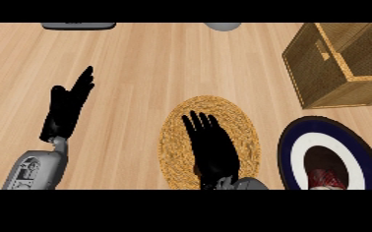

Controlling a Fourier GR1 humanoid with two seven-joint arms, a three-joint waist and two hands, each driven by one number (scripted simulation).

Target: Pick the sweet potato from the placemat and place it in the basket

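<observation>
**Right robot hand over the placemat**

The right robot hand lies over the woven placemat, fingers straight, hiding any sweet potato. The left robot hand rests open on the bench. The basket stands far right.

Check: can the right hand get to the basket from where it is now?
Probably yes. The right hand lies open over the placemat; only bare counter lies between it and the basket, and the plate sits off that path.
</observation>
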